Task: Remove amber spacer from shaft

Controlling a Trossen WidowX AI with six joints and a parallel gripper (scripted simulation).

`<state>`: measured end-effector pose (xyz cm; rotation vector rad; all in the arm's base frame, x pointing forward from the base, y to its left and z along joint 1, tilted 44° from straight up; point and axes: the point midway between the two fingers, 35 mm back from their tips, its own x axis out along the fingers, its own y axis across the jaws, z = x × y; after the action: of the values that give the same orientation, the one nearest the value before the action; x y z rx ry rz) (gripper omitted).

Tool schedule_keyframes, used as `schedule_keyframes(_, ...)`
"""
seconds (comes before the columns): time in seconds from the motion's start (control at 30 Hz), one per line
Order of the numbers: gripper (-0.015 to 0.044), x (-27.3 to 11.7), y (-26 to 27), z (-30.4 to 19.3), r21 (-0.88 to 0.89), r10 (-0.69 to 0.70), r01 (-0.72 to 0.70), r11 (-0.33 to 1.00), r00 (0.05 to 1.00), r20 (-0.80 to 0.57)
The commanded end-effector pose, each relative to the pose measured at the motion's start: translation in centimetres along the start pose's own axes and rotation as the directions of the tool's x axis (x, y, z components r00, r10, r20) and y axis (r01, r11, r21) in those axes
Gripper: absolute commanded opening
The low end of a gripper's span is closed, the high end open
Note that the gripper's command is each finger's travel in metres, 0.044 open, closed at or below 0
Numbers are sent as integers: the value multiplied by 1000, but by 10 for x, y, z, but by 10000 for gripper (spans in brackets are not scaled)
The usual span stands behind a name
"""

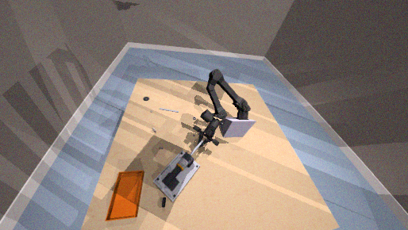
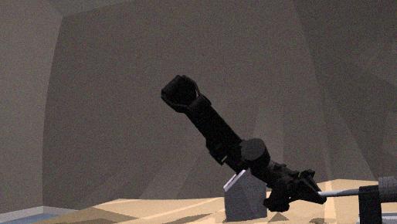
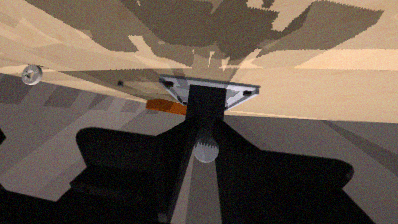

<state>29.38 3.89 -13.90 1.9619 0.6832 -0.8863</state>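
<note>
My gripper (image 1: 203, 139) (image 2: 322, 197) is shut on the pale shaft (image 1: 196, 148) (image 2: 341, 192) near its outer end; the shaft's round end (image 3: 206, 151) shows between the fingers in the wrist view. The shaft runs level into a dark upright support (image 2: 369, 205) (image 3: 206, 102) on a grey base plate (image 1: 193, 171) (image 3: 210, 82). Behind the support, grey ringed spacers (image 2: 388, 189) show in the exterior view. The amber spacer (image 1: 180, 166) is a small spot beside the dark housing block (image 1: 171, 182), in line with the shaft and above the plate. Any gap there is too small to tell.
An orange tray (image 1: 121, 218) (image 3: 162, 106) lies left of the plate. A small black part (image 1: 163, 202) lies by the plate's near corner. A pale block (image 1: 239, 128) (image 2: 245, 201) stands beside the arm. A dark ring (image 1: 144, 98) and a thin rod (image 1: 168, 110) lie farther back.
</note>
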Motion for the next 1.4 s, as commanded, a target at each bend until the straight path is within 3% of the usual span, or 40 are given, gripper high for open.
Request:
schedule_keyframes(0.0, 0, -1, 0, 1, -3, 0, 0, 1000, 1000, 0)
schedule_keyframes(1.37, 0, 0, 0, 0, -3, 0, 0, 1000, 1000, 0)
